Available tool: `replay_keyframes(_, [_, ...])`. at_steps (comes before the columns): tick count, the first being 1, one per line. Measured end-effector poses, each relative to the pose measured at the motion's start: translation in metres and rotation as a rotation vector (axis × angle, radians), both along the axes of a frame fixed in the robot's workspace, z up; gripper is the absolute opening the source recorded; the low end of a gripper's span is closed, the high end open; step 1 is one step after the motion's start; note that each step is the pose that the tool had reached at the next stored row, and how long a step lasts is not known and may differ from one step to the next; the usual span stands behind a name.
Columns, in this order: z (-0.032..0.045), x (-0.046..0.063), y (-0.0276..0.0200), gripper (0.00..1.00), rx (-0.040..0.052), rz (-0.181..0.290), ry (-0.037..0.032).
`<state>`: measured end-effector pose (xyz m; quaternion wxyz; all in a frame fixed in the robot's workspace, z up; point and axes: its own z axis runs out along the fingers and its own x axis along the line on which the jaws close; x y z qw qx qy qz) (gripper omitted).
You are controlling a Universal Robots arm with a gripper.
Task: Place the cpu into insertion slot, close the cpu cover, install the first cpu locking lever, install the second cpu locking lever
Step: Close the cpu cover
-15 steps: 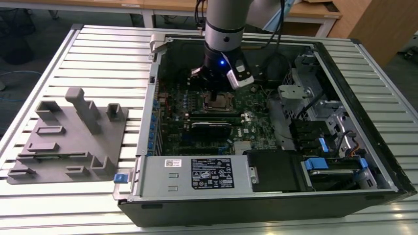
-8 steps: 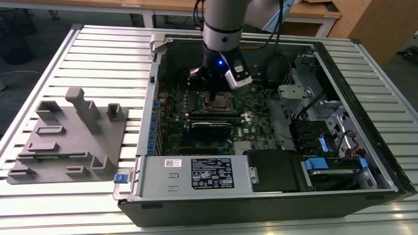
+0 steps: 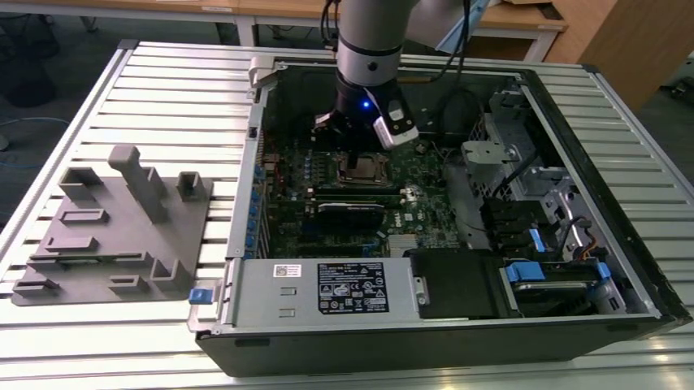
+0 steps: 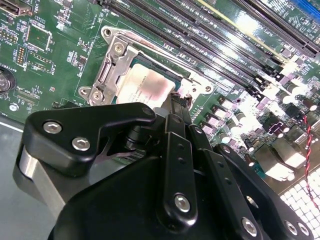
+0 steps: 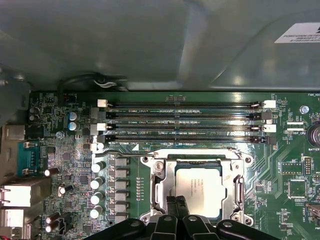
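From here I see the arm reaching down into the open case (image 3: 456,321) on the slatted worktop (image 3: 162,89), with the hand (image 3: 352,156) low over the socket area of the green board (image 3: 288,191). In both wrist views the cpu (image 5: 200,192) (image 4: 142,90) lies flat in the slot (image 5: 197,164). The cover (image 5: 160,187) (image 4: 112,67) is down around it, and the chip's silver top shows through its window. The hand (image 5: 176,206) (image 4: 175,107) has its fingers drawn together with nothing between them that I can make out, its tips at the cover's edge on the side away from the memory slots (image 5: 182,122). A thin lever (image 5: 127,155) lies between the cover and those slots. A grey fixture (image 3: 114,227) sits on the worktop beside the case, towards the exterior view's left.
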<state>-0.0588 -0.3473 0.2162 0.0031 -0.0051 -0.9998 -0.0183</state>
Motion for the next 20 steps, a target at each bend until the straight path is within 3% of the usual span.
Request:
replay_keyframes(12, [-0.0061, -0.0050, 0.0000, 0.11, -0.0003, 0.000, 0.0002])
replay_keyframes(20, [-0.0079, -0.0064, 0.0035, 0.11, 0.0028, 0.000, 0.0000])
